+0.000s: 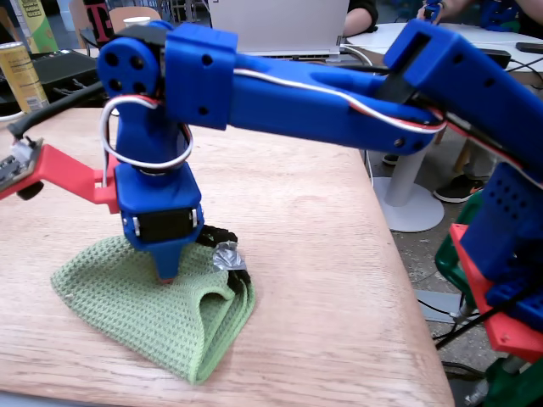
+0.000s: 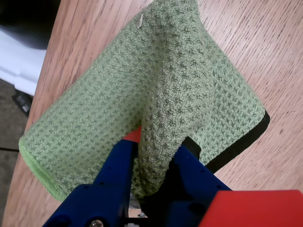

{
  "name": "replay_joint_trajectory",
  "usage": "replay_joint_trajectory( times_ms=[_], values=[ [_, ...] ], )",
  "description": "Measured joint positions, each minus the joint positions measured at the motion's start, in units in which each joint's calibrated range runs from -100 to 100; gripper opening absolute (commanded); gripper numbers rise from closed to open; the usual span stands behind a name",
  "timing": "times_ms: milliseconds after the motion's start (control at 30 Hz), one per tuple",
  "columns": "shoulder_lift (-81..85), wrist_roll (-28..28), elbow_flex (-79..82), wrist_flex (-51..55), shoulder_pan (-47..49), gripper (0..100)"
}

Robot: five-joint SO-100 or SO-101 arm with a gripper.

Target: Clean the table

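The big wooden table [image 1: 322, 254] fills most of the fixed view and lies under everything. A green cloth [image 1: 161, 309] rests on it near the front edge. The blue claw [image 1: 174, 267] points down onto the cloth. In the wrist view the claw [image 2: 154, 163] is almost closed and pinches a raised fold of the cloth [image 2: 156, 94] between its two fingers. A yellow can [image 1: 21, 76] stands far behind.
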State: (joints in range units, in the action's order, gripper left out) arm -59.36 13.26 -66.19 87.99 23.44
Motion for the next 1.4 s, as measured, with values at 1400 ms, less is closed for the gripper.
replay_joint_trajectory(
  times_ms=[1400],
  values=[
    [18.07,20.37,-12.44,8.78,-80.13,0]
  ],
)
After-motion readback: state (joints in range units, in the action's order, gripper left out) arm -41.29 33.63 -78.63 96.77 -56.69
